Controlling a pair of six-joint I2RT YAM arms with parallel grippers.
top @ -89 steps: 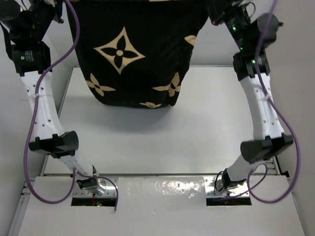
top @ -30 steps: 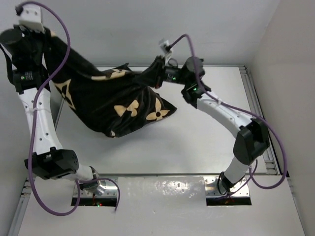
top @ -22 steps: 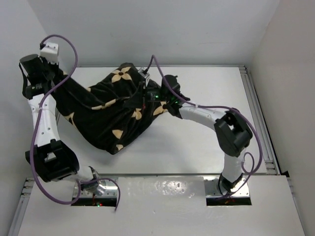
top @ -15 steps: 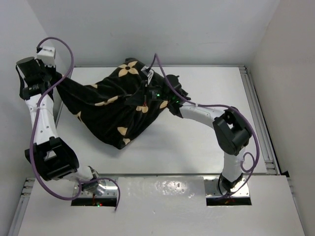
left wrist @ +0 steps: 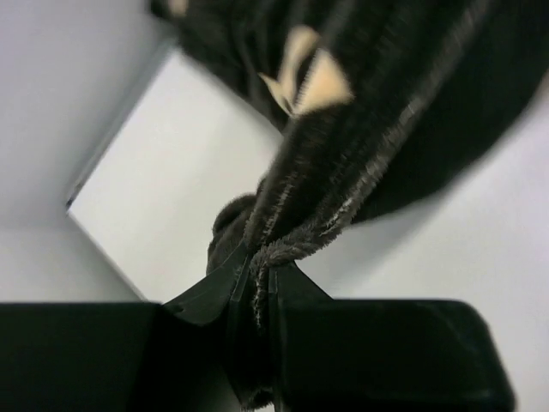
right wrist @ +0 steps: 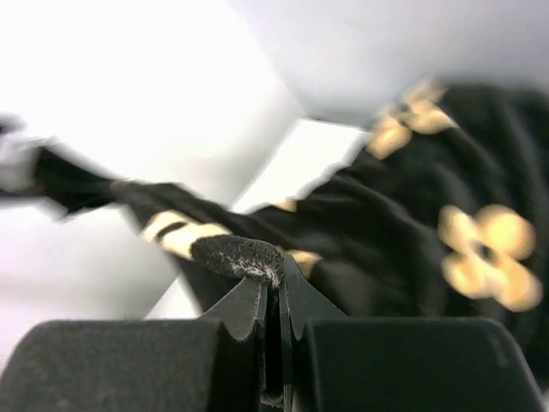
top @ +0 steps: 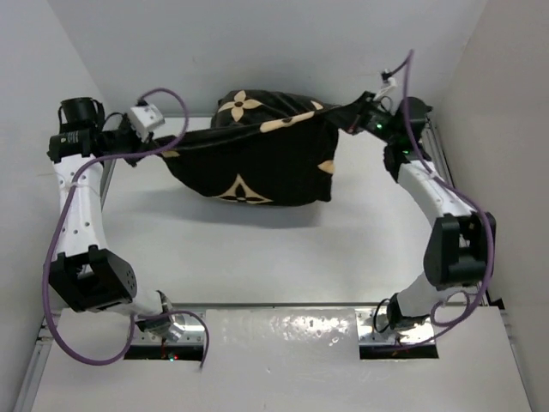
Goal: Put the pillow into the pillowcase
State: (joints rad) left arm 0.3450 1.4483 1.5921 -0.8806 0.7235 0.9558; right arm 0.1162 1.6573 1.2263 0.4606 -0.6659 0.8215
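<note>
Holding status: both claws had the pillowcase (top: 257,159) strung between them over the white table (top: 343,249).

Left gripper (left wrist: 257,279) was clenched on one corner of the case. In the left wrist view the fingers (left wrist: 206,296) were pinched together on a narrow ridge of black plush. The fabric ran up and away from the tips and widened into the main body. One tan motif (left wrist: 309,81) sat on that ridge, beyond the tips.

Right gripper (right wrist: 273,292) was also clamped tight, on the opposite corner. A fuzzy rolled fold of the case sat right at the tips, and the rest spread out ahead of the claw and to its right. That view was blurred, so no finer detail.

In the top view the case hung as a sagging pouch. Its bulk lay between the two claws, and both held corners were pulled into taut strips. A tan flower (top: 244,105) showed on the upper bulge and another (top: 238,187) near the lower edge. A soft shadow lay on the table under it. Couldn't tell whether the lowest edge touched the surface.

The case looked full and rounded. The pillow showed in no view, so I couldn't tell whether it was inside.
</note>
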